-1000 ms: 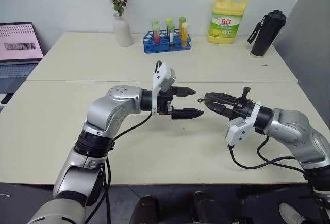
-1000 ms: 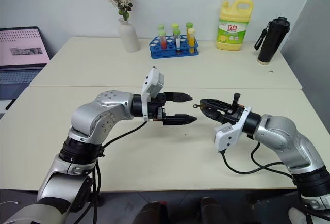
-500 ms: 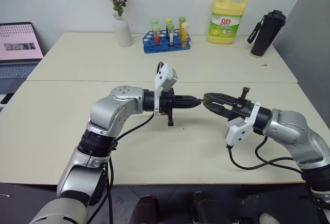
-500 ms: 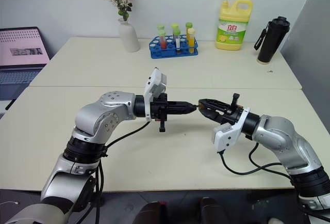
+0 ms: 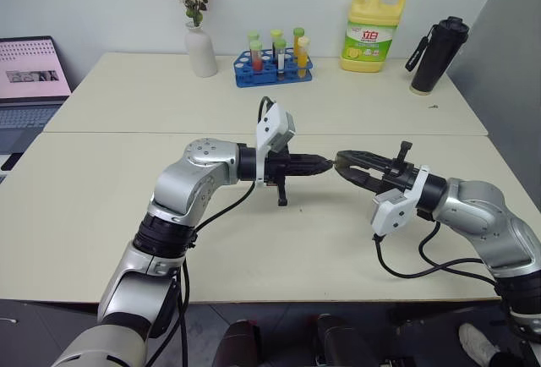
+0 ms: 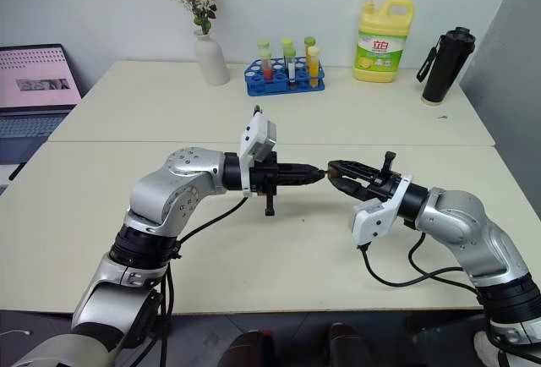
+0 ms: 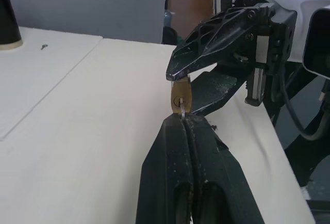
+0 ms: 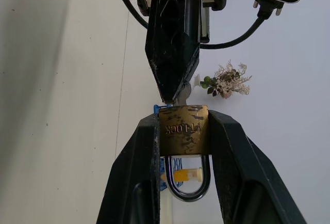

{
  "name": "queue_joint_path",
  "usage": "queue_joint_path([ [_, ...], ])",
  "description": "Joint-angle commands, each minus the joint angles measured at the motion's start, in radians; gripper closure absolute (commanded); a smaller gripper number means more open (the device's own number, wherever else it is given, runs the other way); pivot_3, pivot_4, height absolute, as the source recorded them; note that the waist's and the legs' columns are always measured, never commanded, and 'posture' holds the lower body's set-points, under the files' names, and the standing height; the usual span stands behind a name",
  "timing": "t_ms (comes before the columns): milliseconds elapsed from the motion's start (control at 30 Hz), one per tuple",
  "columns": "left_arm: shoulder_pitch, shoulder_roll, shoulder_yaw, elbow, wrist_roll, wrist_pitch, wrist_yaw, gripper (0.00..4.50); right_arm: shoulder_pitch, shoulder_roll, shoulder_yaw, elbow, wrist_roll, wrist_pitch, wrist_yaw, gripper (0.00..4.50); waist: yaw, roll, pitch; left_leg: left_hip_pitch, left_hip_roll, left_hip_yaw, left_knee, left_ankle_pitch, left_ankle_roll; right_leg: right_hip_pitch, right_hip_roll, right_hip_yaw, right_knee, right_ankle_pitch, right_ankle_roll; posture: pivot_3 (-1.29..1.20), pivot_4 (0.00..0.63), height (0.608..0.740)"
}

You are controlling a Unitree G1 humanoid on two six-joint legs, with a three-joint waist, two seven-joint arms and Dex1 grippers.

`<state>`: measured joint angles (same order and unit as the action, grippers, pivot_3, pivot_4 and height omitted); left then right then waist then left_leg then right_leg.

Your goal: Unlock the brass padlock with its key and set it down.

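Since a second ago, my left gripper [image 5: 324,163] had snapped shut; before that its two fingers stood wide apart, and now they were pressed flat together. My right arm had not moved at all.

On the left, my left arm reached across the table [image 5: 101,206], well above it, with the gripper pointing sideways at my other hand. Its closed fingers [image 7: 185,146] pinched the key [image 7: 182,111], of which I could see just a small silver bit at the tips. I think I held it that tight so I could turn it without it slipping.

In the middle, the two grippers met tip to tip in the air. The key went into the bottom of the brass padlock [image 8: 183,130].

On the right, my right gripper [image 6: 331,170] pointed back at the left one, level with it. Its fingers [image 8: 139,182] were partly closed, squeezing the padlock by its two narrow edges. The silver shackle [image 8: 186,185] hung back between them, toward my wrist, and it looked closed. I guess I held the lock this way so the keyhole faced the key and the lock could not spin.

The lock had not been put down yet.
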<state>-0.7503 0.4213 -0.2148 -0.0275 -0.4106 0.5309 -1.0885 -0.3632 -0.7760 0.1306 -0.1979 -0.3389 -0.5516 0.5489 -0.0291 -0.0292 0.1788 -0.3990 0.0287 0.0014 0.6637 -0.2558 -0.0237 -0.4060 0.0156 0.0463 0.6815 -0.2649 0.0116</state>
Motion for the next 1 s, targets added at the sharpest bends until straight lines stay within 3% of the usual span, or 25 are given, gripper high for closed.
queue_joint_path([
  [33,0.006,-0.007,-0.029,-0.042,0.05,-0.166,-0.042,4.5,0.003,0.008,-0.003,-0.045,0.019,0.0,0.012,3.58,0.0,0.0,0.0,0.0,0.0,0.0,0.0,0.0,0.0,0.0,0.0,0.0,0.0,0.0,0.0,0.0,0.15,0.74],
  [467,0.006,-0.011,-0.063,0.06,0.243,-0.612,-0.077,4.5,0.001,0.024,-0.004,-0.039,0.031,0.017,0.026,3.58,0.001,0.0,0.0,0.0,0.0,0.001,0.0,0.0,0.0,0.0,0.0,0.0,0.0,0.0,0.0,0.0,0.15,0.74],
  [1000,0.003,-0.045,-0.054,0.13,0.284,-0.752,-0.038,4.5,0.0,0.032,-0.002,-0.037,0.03,0.023,0.025,3.58,0.001,0.0,0.0,0.0,0.0,0.001,0.0,0.0,0.0,0.0,0.0,-0.001,0.0,0.0,0.0,0.0,0.15,0.74],
])
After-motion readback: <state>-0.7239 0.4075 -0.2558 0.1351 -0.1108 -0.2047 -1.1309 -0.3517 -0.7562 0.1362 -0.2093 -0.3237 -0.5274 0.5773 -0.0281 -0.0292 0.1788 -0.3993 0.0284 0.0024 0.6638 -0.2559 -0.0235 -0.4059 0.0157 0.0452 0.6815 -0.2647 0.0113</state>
